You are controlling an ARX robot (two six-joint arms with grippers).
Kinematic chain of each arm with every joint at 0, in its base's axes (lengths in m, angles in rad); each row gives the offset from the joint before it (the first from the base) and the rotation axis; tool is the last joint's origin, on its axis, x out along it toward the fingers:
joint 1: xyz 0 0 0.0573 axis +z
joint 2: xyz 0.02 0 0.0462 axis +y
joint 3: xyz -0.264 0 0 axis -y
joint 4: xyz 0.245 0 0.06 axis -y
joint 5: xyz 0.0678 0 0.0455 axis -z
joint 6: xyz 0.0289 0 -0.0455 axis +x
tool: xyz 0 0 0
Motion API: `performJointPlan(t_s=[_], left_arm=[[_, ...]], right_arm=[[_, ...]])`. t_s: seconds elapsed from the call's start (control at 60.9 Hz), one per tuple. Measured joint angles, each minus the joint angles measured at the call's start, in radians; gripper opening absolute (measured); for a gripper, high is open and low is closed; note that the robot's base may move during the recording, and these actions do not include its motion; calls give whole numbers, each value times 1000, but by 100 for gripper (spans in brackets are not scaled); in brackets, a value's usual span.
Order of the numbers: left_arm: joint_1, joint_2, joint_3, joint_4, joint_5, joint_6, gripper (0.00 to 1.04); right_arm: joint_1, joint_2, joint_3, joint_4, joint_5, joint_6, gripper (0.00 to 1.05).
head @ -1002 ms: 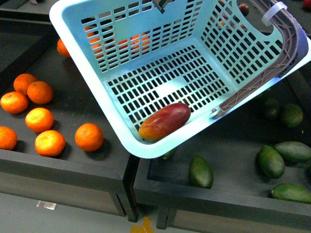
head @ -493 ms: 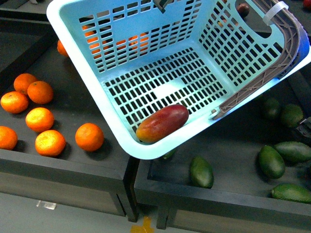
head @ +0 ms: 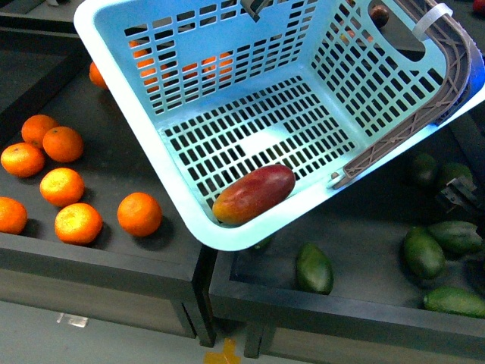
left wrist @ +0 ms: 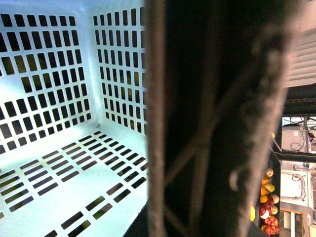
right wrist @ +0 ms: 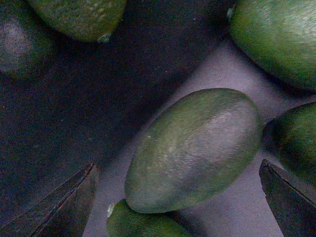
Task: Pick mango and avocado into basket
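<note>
The right gripper (head: 459, 194) has come in from the right edge over the avocados (head: 423, 252), and the basket (head: 151, 140) has shifted slightly left.

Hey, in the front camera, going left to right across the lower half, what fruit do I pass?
oranges → mango, lying in the basket → lone avocado → cluster of avocados near the right edge.
</note>
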Motion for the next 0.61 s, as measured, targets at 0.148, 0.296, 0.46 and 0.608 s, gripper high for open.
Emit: performJointPlan(t_s=[0.148,0.296,0.46,0.608], left_arm=[[0,0,0,0,-1,0,6],[0,0,0,0,0,0,6],[0,0,0,0,0,0,6],[0,0,0,0,0,0,6]], right_arm=[[16,43,64,-34,13,6,97],[17,80,103,-51,26,16,97],[16,94,109,-50,37,20,80],[14,88,95,-19,24,19,59]])
